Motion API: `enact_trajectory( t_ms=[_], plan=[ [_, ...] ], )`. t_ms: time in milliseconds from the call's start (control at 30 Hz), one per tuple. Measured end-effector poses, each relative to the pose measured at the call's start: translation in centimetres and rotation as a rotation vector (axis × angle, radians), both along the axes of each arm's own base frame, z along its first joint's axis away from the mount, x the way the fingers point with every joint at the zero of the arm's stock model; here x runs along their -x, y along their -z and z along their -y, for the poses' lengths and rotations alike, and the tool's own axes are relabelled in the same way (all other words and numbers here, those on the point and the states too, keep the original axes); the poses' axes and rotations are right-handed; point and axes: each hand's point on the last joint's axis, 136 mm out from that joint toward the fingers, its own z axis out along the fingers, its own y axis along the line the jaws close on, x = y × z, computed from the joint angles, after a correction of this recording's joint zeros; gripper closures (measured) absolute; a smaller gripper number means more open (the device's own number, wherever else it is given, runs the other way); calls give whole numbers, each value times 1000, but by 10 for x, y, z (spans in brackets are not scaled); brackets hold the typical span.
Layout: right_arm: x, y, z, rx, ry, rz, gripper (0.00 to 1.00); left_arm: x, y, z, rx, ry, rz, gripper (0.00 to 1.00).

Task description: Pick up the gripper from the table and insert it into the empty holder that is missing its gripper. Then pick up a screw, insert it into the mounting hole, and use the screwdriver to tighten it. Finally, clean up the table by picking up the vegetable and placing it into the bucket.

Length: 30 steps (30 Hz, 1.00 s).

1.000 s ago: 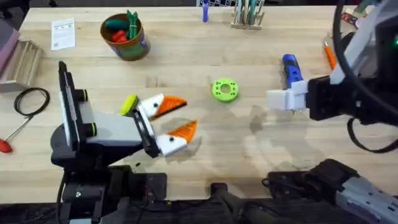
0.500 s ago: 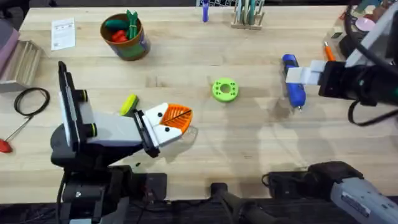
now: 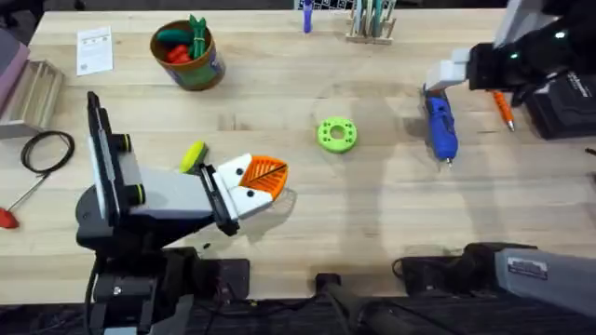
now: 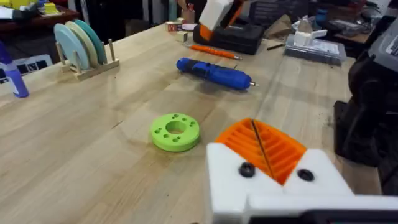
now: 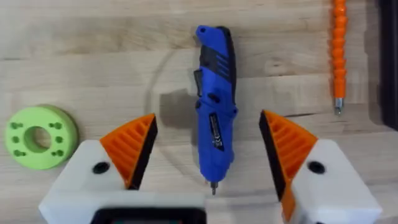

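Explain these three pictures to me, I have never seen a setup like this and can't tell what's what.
Two robot arms work at a wooden table. One picture looks down from above; the other two come from cameras on each arm's wrist. The left gripper, white with orange fingers, is shut and holds nothing. The right gripper hovers open over a blue screwdriver lying on the table. Also there: a green disc, a yellow-green toy vegetable and a bucket of toy vegetables.

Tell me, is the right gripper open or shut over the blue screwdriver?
Open. In the right wrist view, the right gripper has its orange pads apart, with the blue screwdriver lying untouched between them.
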Motion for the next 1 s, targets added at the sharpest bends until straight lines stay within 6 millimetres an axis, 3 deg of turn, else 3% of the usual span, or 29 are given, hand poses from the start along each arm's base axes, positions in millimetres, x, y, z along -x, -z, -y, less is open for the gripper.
enact_trajectory(
  t_ms=[333, 567, 767, 1000],
  plan=[
    [-14, 61, 24, 15, -17, -154, 10, 0, 0, 0, 0, 0, 0, 986],
    [-19, 100, 23, 4, -62, -240, 10, 0, 0, 0, 0, 0, 0, 986],
    [-35, 108, 24, 7, -71, -201, 10, 0, 0, 0, 0, 0, 0, 986],
    [-37, 110, 29, -46, -47, -188, 10, 0, 0, 0, 0, 0, 0, 986]
  ],
)
